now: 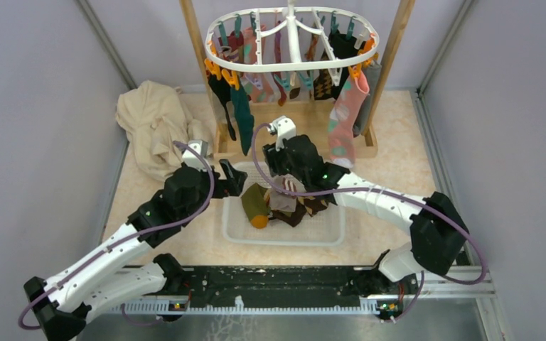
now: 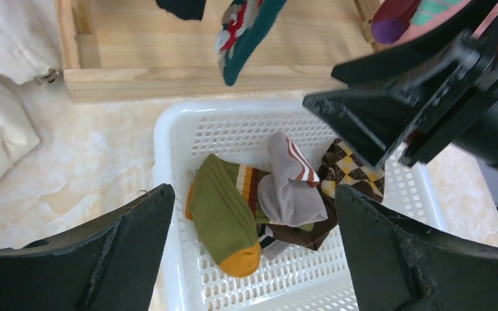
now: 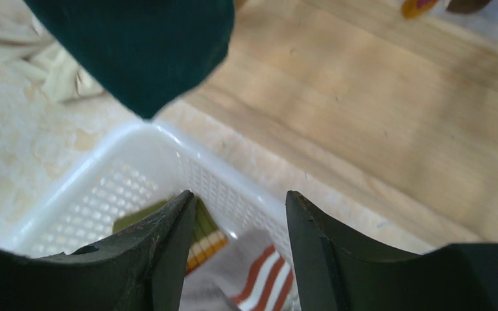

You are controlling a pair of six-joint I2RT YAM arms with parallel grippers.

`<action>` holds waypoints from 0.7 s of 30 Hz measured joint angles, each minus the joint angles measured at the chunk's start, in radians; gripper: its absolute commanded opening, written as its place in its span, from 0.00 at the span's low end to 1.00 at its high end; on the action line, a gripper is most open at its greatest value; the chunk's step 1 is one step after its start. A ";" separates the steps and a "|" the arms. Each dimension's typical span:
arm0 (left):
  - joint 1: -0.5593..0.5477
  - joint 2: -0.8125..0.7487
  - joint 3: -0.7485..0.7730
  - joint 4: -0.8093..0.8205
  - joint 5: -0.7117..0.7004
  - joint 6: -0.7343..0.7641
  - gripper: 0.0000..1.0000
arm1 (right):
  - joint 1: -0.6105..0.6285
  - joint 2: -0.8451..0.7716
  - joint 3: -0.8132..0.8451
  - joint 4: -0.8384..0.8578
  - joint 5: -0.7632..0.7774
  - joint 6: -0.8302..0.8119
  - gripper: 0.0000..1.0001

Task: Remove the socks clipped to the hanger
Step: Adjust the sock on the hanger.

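1. Top view: found the hanger (image 1: pixel 291 67) hung on the wooden frame (image 1: pixel 398 42) at far centre, with socks (image 1: pixel 345 117) clipped round its rim. Counted several more lying in the basket (image 1: pixel 284 238) on the surface at near centre. Placed the left fingers (image 1: pixel 233 177) at the basket's left edge and the right arm (image 1: pixel 370 195) over its far edge, both well below the clips.
2. Left wrist view: found the left fingers (image 2: pixel 123 253) spread wide and empty above the basket. Noted the dark green sock (image 2: pixel 246 39) dangling farther off over the frame's base, apart from them. Saw the right fingers (image 2: pixel 376 110) at right.
3. Right wrist view: found the right fingers (image 3: pixel 162 259) partly apart, pinching nothing. Located the dark green sock's toe (image 3: pixel 136 45) hanging above and to the far left, untouched.
4. Judged the socks light, limp, stretchy and not fragile. Recommend pinching mid-leg, just below the clip, and drawing down steadily; expect the hanger to swing.
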 measured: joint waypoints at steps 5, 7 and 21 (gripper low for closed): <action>0.000 -0.032 -0.041 -0.032 -0.015 -0.031 0.99 | 0.000 0.074 0.108 0.031 0.001 -0.006 0.55; 0.000 -0.035 -0.059 -0.051 -0.018 -0.048 0.99 | 0.000 0.099 0.143 0.048 0.000 -0.006 0.56; 0.000 -0.109 -0.122 -0.114 -0.024 -0.098 0.99 | 0.000 0.169 0.175 0.324 -0.116 0.000 0.60</action>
